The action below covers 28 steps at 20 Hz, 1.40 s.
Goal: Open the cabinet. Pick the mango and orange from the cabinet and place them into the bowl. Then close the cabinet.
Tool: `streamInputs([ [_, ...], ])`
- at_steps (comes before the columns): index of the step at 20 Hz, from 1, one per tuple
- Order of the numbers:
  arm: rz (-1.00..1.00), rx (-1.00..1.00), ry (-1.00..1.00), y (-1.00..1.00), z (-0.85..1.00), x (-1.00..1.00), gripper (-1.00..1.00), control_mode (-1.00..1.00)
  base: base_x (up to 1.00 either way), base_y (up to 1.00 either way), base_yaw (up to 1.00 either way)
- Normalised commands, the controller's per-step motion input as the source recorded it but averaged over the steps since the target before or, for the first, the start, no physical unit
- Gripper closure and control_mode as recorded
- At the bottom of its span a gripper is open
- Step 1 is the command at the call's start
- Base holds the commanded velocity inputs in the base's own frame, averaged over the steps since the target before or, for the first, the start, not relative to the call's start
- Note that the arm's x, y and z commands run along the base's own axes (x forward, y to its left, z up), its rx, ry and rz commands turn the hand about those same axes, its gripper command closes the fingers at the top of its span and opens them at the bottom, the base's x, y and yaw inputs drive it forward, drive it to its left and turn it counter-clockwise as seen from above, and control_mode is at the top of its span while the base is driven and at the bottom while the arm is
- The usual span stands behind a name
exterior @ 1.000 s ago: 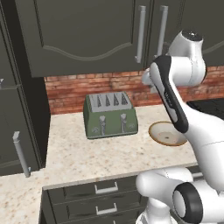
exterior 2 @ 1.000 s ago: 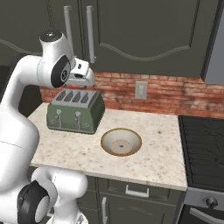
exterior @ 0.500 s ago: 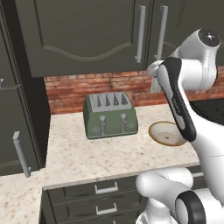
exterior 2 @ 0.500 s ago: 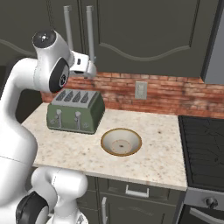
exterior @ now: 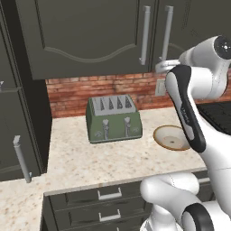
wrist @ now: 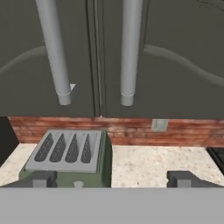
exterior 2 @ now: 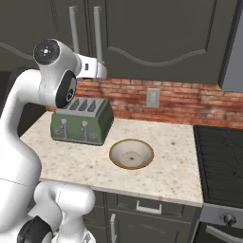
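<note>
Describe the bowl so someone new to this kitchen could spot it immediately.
Start at the green four-slot toaster on the speckled counter below the brick backsplash. The bowl lies beside it, toward the stove. It is shallow, round, cream inside with a tan-brown rim, and empty.

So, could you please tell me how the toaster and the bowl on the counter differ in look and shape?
The toaster is green and boxy, standing tall with four slots on top; the bowl is cream inside with a tan-brown rim, round and shallow. The toaster is clearly wider and higher than the bowl. The toaster sits back by the brick wall, the bowl nearer the counter's front edge. Both rest upright on the counter, apart from each other.
</note>
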Motion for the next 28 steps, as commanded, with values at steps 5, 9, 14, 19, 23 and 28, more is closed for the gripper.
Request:
streamInputs([
  [5, 0.00, 0.00, -0.07, 0.00, 0.28, 0.00, -1.00, -1.00, 0.00, 0.00, 0.00],
  [9, 0.00, 0.00, -0.06, 0.00, 0.32, 0.00, -1.00, -1.00, 0.00, 0.00, 0.00],
  [14, 0.00, 0.00, -0.05, -0.01, 0.33, 0.00, -1.00, -1.00, 0.00, 0.00, 0.00],
  [19, 0.00, 0.00, -0.02, -0.03, 0.18, 0.02, -1.00, -1.00, 0.00, 0.00, 0.00],
  [23, 0.00, 0.00, 0.00, -0.09, 0.06, 0.11, -1.00, -1.00, 0.00, 0.00, 0.00],
  [28, 0.00, 0.00, -0.02, -0.17, 0.04, 0.13, -1.00, -1.00, 0.00, 0.00, 0.00],
])
